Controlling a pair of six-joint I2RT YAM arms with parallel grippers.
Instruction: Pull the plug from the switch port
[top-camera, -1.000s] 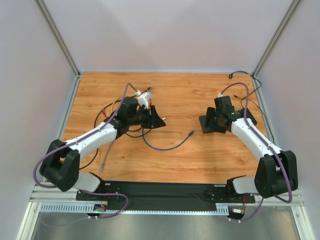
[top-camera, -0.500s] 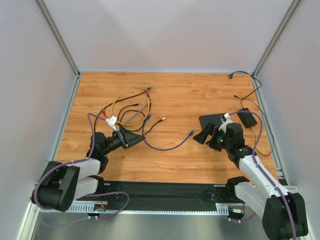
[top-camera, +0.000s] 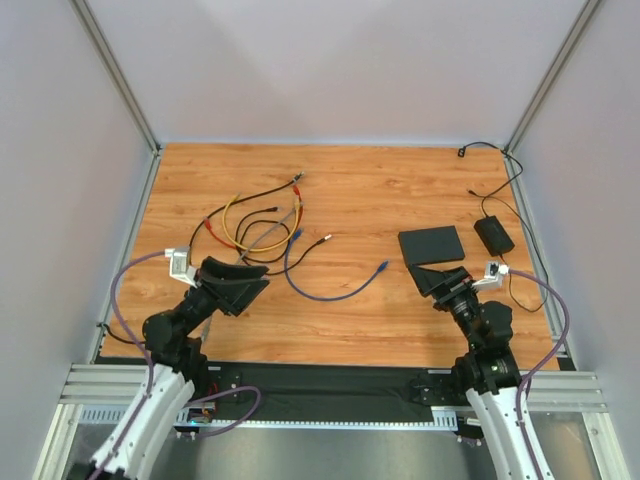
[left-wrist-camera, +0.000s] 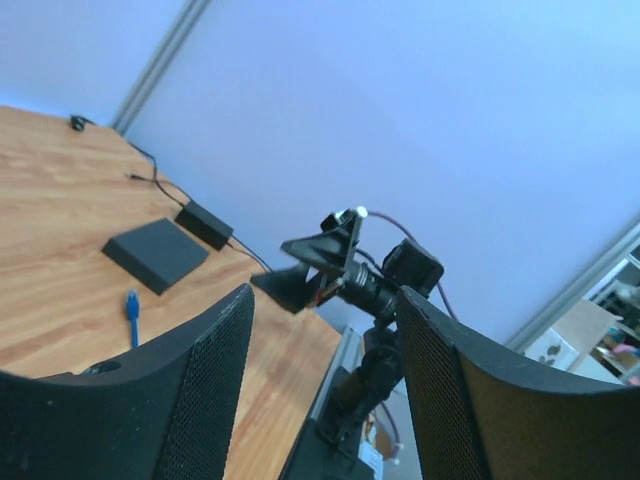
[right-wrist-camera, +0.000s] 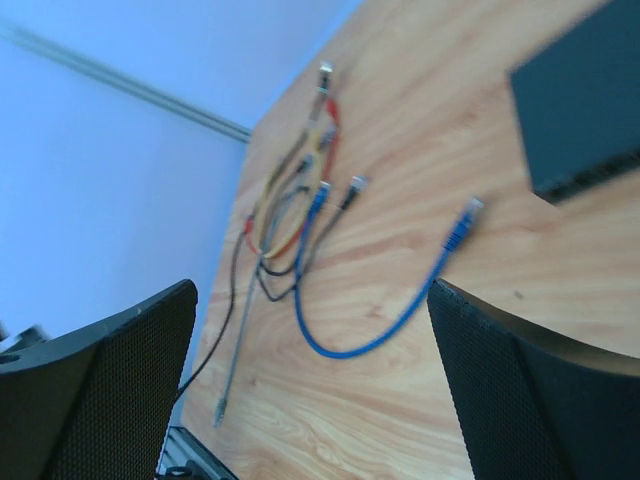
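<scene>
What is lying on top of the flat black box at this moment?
Nothing: the top of the flat black box is bare. The blue cable's plug lies apart on the table. What the box covers beneath cannot be seen.

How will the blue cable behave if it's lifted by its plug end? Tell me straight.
Probably floppy: the blue cable lies in a loose curve, so lifted by its plug the rest would likely sag and drag. It looks thin, so likely light. Its far end lies among the other cables, so it might snag there.
</scene>
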